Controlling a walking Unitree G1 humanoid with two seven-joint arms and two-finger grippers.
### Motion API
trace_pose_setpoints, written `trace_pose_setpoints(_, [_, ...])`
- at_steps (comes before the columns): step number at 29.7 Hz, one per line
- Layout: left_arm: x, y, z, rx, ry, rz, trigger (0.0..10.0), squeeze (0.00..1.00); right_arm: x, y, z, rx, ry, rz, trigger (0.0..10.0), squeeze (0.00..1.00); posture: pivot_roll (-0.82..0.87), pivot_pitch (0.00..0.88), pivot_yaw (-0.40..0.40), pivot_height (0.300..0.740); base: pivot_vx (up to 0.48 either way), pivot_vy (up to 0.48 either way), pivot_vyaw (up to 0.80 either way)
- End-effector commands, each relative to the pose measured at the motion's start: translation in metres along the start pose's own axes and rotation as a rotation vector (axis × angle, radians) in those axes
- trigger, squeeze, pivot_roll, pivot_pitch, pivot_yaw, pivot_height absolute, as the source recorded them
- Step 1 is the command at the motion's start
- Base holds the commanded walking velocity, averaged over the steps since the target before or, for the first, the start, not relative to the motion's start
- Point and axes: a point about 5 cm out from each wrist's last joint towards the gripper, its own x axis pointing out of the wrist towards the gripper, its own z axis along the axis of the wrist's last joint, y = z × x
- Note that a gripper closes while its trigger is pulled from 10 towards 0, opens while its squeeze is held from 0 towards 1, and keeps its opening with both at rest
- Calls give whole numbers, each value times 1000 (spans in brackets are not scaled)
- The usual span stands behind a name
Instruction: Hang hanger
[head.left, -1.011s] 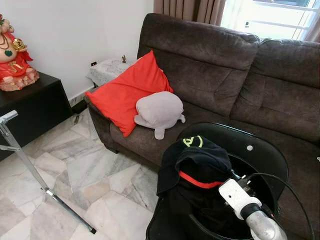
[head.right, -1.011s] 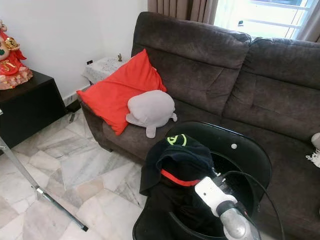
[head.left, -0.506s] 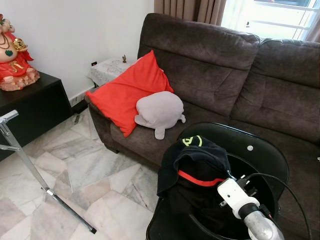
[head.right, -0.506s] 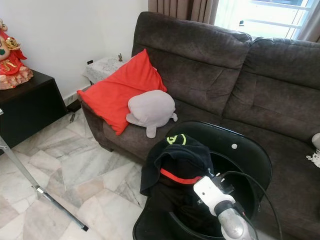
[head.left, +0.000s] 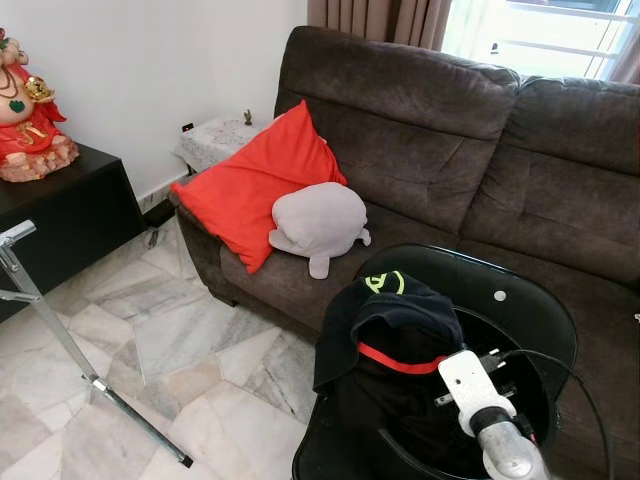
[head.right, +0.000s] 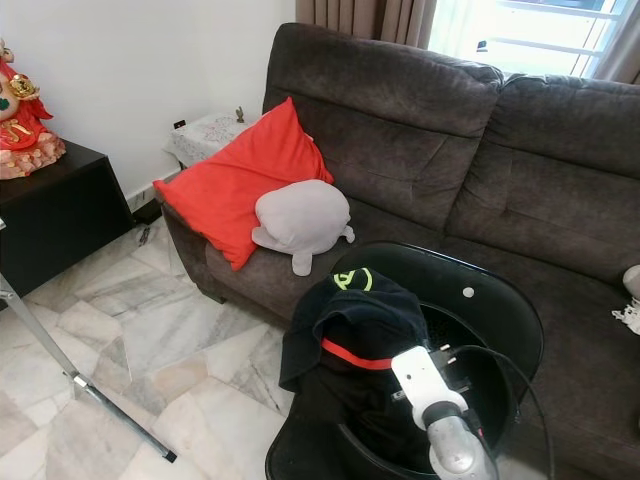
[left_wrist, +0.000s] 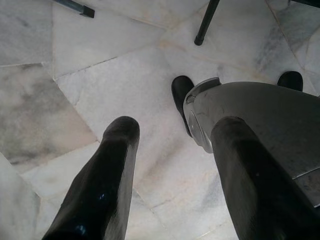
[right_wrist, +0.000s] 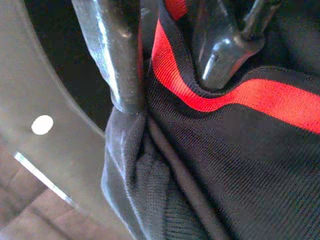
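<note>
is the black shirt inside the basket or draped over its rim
Both: the black shirt is bunched up over the black basket's rim, one edge hanging outside, the rest falling inside by the right gripper.
</note>
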Motion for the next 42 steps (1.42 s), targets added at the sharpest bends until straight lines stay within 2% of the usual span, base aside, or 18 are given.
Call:
trace_pose_setpoints(1, [-1, 2, -3, 12, 18, 0, 10000, 0, 0, -1, 3, 80, 10, -6, 10000, 0, 67, 0, 2, 740, 0, 0, 0])
trace_pose_setpoints(4, [-1, 2, -3, 11, 19, 0, 10000, 0, -1, 1, 1, 125, 54, 6, 10000, 0, 66, 0, 2, 740, 0, 0, 0])
trace_pose_setpoints(13, [-1, 1, -3, 10, 17, -1, 10000, 0, -3, 4, -3, 150, 134, 16, 10000, 0, 66, 0, 2, 740, 0, 0, 0])
trace_pose_setpoints(15, [-1, 1, -3, 10, 17, -1, 10000, 0, -4, 3, 0, 151, 114, 10, 10000, 0, 66, 0, 1, 740, 0, 0, 0])
trace_pose_setpoints(17, [-1, 1, -3, 10, 17, 0, 10000, 0, -4, 0, 6, 105, 65, -13, 10000, 0, 66, 0, 1, 740, 0, 0, 0])
trace_pose_setpoints(20, [-1, 1, -3, 10, 17, -1, 10000, 0, -6, 1, 7, 105, 66, -16, 10000, 0, 66, 0, 1, 740, 0, 0, 0])
trace_pose_setpoints(21, [-1, 1, -3, 10, 17, -1, 10000, 0, -7, 2, 7, 120, 70, -22, 7725, 0, 66, 0, 1, 740, 0, 0, 0])
trace_pose_setpoints(22, [-1, 1, -3, 11, 17, -1, 10000, 0, -8, 2, 8, 120, 70, -26, 4667, 0, 64, 0, 1, 740, 0, 0, 0])
trace_pose_setpoints(23, [-1, 1, -3, 10, 17, -2, 10000, 0, -8, 3, 9, 120, 66, -23, 4941, 0, 64, 0, 1, 740, 0, 0, 0])
trace_pose_setpoints(24, [-1, 1, -3, 10, 16, -2, 10000, 0, -8, 4, 10, 121, 59, -19, 7020, 0, 64, 0, 1, 740, 0, 0, 0])
trace_pose_setpoints(25, [-1, 1, -3, 10, 16, -2, 10000, 0, -8, 4, 11, 116, 52, -19, 10000, 0, 64, 0, 1, 740, 0, 0, 0])
trace_pose_setpoints(32, [0, 1, -3, 9, 16, -2, 10000, 0, -8, 6, 16, 100, 31, -1, 10000, 0, 64, 0, -1, 740, 0, 0, 0])
trace_pose_setpoints(33, [0, 1, -3, 9, 16, -2, 10000, 0, -8, 7, 15, 117, 34, -5, 10000, 1000, 64, 0, -1, 740, 0, 0, 0])
trace_pose_setpoints(36, [0, 1, -3, 9, 17, -2, 10000, 0, -8, 7, 15, 103, 41, 5, 10000, 1000, 64, 0, -2, 740, 0, 0, 0])
trace_pose_setpoints(37, [0, 1, -3, 9, 17, -2, 10000, 0, -9, 8, 15, 101, 46, 6, 10000, 0, 64, 0, -1, 740, 0, 0, 0])
trace_pose_setpoints(42, [-1, 1, -3, 9, 17, -3, 10000, 0, -10, 11, 10, 103, 90, 11, 10000, 0, 64, 0, -1, 740, 0, 0, 0])
